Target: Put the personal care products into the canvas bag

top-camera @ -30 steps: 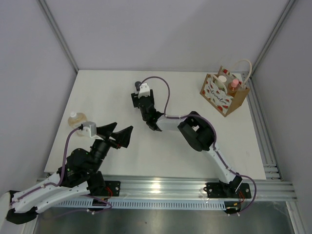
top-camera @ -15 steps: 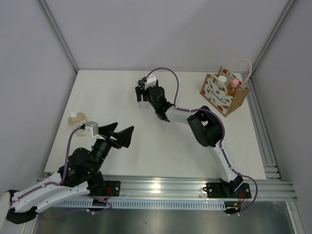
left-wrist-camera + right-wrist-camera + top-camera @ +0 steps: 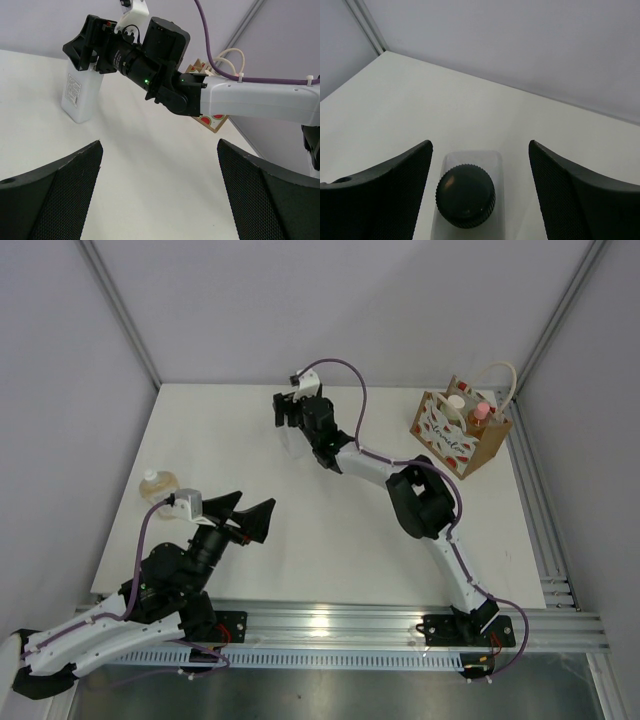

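Right end effector (image 3: 290, 420) over white bottle (image 3: 290, 446); amber flask (image 3: 157, 483) near left edge; canvas bag (image 3: 445, 435) far right.

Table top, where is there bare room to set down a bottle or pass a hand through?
Bare: the table middle between the left claw and the right arm's elbow, and the far-left corner beyond the amber flask. Crowded: the right claw straddling the white bottle, and the far-right corner with the canvas bag.

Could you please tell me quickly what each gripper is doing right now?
Left gripper: open, holding nothing.
Right gripper: open, jaws either side of the white bottle with black cap, not gripping it.
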`<action>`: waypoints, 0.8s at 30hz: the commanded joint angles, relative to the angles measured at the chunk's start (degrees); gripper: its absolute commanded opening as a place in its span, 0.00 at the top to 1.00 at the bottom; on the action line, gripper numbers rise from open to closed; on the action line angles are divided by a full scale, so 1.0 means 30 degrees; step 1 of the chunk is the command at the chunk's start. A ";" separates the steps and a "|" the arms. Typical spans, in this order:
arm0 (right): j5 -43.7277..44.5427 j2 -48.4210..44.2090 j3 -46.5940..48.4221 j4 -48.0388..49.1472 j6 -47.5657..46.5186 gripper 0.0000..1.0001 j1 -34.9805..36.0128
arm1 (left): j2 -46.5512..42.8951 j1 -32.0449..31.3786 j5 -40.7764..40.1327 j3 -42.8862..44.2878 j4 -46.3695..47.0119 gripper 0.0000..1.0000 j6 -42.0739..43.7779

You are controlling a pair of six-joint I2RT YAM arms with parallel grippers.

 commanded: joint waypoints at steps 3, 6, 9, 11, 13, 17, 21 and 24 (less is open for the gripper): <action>0.1132 0.0858 0.1232 -0.0642 0.0354 0.24 0.0290 | 0.0119 0.0075 0.0081 0.0181 0.0443 0.01 -0.0184; 0.1512 0.0829 0.1233 -0.0964 0.0004 0.26 0.0406 | 0.0090 0.0075 0.0168 0.0239 0.0472 0.01 -0.0213; 0.1805 0.0595 0.0912 -0.0996 -0.0670 0.18 0.0699 | 0.0090 0.0075 0.0198 0.0181 0.0443 0.01 -0.0213; 0.1893 0.0566 0.0852 -0.1053 -0.0934 0.16 0.0875 | 0.0118 0.0075 0.0198 0.0210 0.0443 0.01 -0.0242; 0.1981 0.0595 0.0881 -0.1112 -0.1052 0.16 0.0963 | 0.0118 0.0075 0.0198 0.0210 0.0443 0.01 -0.0242; 0.1952 0.0945 0.1436 -0.1753 -0.1081 0.21 0.0993 | 0.0089 0.0075 0.0169 0.0239 0.0414 0.01 -0.0242; 0.1923 0.1297 0.2287 -0.2753 -0.1023 0.25 0.0993 | 0.0089 0.0046 0.0227 0.0240 0.0414 0.01 -0.0242; 0.1981 0.1356 0.2287 -0.2840 -0.1052 0.46 0.0964 | 0.0089 0.0075 0.0227 0.0240 0.0414 0.01 -0.0242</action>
